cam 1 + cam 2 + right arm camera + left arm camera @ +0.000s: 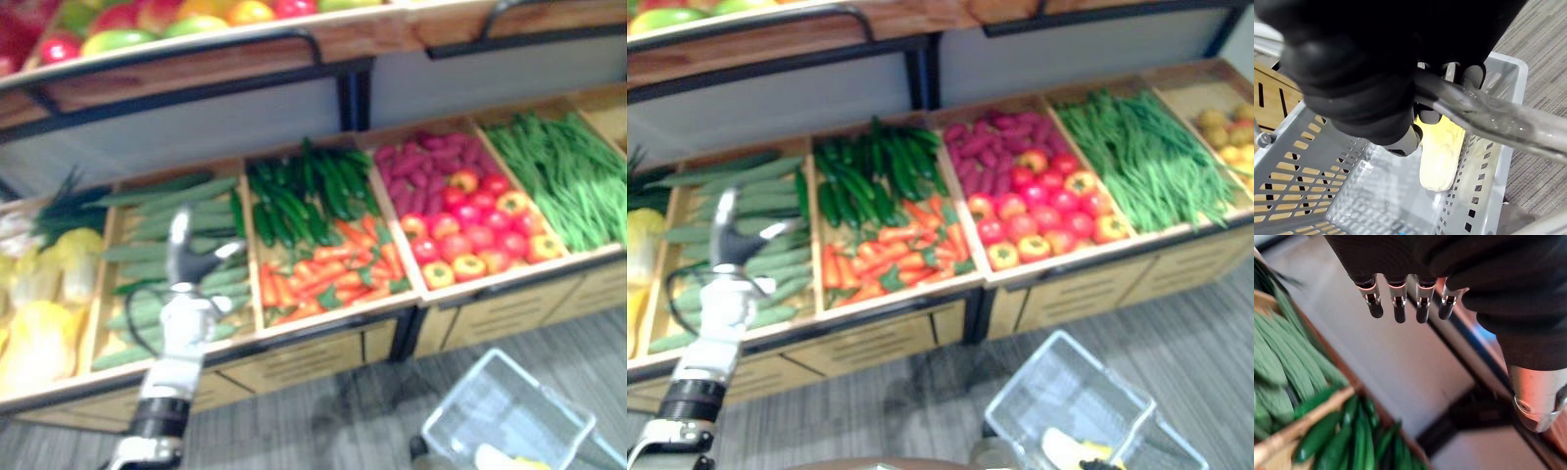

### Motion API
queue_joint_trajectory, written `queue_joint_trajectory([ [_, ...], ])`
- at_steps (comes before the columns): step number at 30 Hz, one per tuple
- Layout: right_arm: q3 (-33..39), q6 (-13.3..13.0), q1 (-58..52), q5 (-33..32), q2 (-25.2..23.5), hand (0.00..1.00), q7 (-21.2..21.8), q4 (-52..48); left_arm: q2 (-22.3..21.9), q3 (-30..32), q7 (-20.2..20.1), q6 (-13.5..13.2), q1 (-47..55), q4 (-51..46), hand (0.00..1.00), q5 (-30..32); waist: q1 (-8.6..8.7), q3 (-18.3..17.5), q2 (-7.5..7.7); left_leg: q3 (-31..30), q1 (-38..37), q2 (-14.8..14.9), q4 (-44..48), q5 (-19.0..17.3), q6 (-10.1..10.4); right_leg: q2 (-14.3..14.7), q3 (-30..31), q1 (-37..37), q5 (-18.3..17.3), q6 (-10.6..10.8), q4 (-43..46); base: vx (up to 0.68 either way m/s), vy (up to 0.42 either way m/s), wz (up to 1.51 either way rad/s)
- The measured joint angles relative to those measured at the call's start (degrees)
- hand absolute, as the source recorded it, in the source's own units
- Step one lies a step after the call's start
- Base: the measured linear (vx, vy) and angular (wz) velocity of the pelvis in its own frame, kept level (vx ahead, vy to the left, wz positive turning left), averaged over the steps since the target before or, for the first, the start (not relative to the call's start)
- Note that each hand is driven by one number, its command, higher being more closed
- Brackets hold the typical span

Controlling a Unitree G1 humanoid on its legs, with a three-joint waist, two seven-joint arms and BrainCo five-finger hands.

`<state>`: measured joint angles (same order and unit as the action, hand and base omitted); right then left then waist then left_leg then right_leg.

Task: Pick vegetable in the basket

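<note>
One pale vegetable (1442, 156) in grey basket (1308, 171)

**No legible writing**

No word, number, label or sign can be read anywhere. The fronts of the wooden vegetable crates (294, 364) are plain, slotted wood. The edge of the upper fruit shelf (196, 70) carries no price tag that can be made out. The perforated walls of the grey plastic basket (1298, 196) show no print.
</note>
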<state>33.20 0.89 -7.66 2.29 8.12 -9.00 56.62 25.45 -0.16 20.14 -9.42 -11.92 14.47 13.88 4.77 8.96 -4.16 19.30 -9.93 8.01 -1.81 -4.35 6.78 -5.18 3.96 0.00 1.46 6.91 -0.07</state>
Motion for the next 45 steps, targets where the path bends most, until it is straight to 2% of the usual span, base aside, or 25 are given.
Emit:
queue_joint_trajectory([
  [1,0.0,-0.05,0.21,0.0,0.0,1.0,0.04,0.0,-0.26,-1.37,-0.63,0.14,-0.54,0.34,0.0,1.13,0.2,0.25,-0.24,0.55,-0.03,-0.02,-0.03,-0.02,0.02,0.1,0.51,-0.34,0.12,-0.01,0.01,-0.01,-0.005,-0.43],
  [5,0.21,0.12,1.36,-0.09,-0.03,1.0,-0.46,0.03,-1.95,-8.97,-2.79,0.84,-5.59,3.2,0.0,6.3,3.2,1.81,-1.46,2.51,0.04,-0.17,-0.07,-0.4,0.15,0.41,2.65,-1.83,0.58,0.3,0.12,0.0,-0.002,-0.27],
  [11,0.2,0.03,4.39,-0.11,0.96,1.0,-1.9,0.0,-2.01,-13.76,-2.94,2.29,-15.53,13.72,0.0,12.25,4.65,5.77,-2.81,5.32,1.57,-0.51,0.0,-0.4,0.15,0.65,5.27,-5.24,1.35,0.56,0.74,-0.01,-0.011,-0.21],
  [19,0.45,-0.26,7.73,-0.38,0.94,1.0,-3.1,-0.05,-2.12,-14.11,-2.94,7.15,-20.0,25.82,0.0,18.95,6.01,10.57,-3.33,8.64,3.2,-0.33,0.89,-0.39,0.19,1.46,8.51,-9.63,1.44,0.66,3.18,0.0,-0.023,-0.23],
  [23,2.02,-0.47,8.8,-0.71,0.38,1.0,-3.13,-0.19,-2.29,-13.76,-2.9,7.61,-22.27,27.28,0.0,18.95,5.95,12.24,-2.7,9.12,5.35,-0.46,2.23,-0.4,0.17,1.26,9.14,-11.88,1.51,0.76,4.44,-0.03,-0.021,-0.02],
  [24,2.4,-0.49,8.88,-1.04,0.12,1.0,-3.17,-0.41,-2.83,-13.28,-2.9,7.62,-22.41,28.14,1.0,18.96,5.98,12.83,-2.6,9.27,5.47,-0.44,2.36,-0.41,0.16,1.33,9.24,-12.12,1.53,0.78,4.62,-0.06,-0.024,-0.04],
  [28,2.41,-0.68,9.41,-1.22,-0.1,1.0,-3.67,-0.76,-3.17,-11.58,-1.63,7.83,-22.78,31.18,1.0,19.11,5.73,13.83,-2.12,10.63,7.1,-0.48,3.54,-0.76,-0.06,1.45,10.8,-14.29,1.7,1.05,5.38,-0.04,-0.017,-0.15],
  [34,2.31,-0.79,9.41,-1.23,-0.12,1.0,-4.29,-1.72,-3.45,-9.49,-1.57,8.48,-26.98,34.59,1.0,22.83,5.87,14.67,-1.68,12.21,7.8,-0.55,5.27,-1.96,-0.43,1.32,12.37,-14.9,2.6,1.76,4.86,-0.03,-0.005,-0.12],
  [38,2.25,-0.85,9.4,-1.23,-0.12,1.0,-4.36,-1.73,-4.38,-9.52,-2.27,8.69,-27.5,34.68,1.0,23.14,5.88,14.66,-1.69,12.59,7.93,-0.45,5.67,-2.37,-0.36,1.1,12.45,-14.83,2.8,1.92,4.4,0.03,0.013,-0.06],
  [45,-0.02,-1.65,8.18,-1.3,-0.01,1.0,-4.75,-1.94,-4.53,-11.98,-2.5,9.7,-26.78,30.6,1.0,23.51,5.93,14.64,-1.68,9.93,6.57,0.22,4.94,-2.2,-0.16,0.82,8.31,-12.4,2.98,1.66,4.25,0.05,0.005,0.15],
])
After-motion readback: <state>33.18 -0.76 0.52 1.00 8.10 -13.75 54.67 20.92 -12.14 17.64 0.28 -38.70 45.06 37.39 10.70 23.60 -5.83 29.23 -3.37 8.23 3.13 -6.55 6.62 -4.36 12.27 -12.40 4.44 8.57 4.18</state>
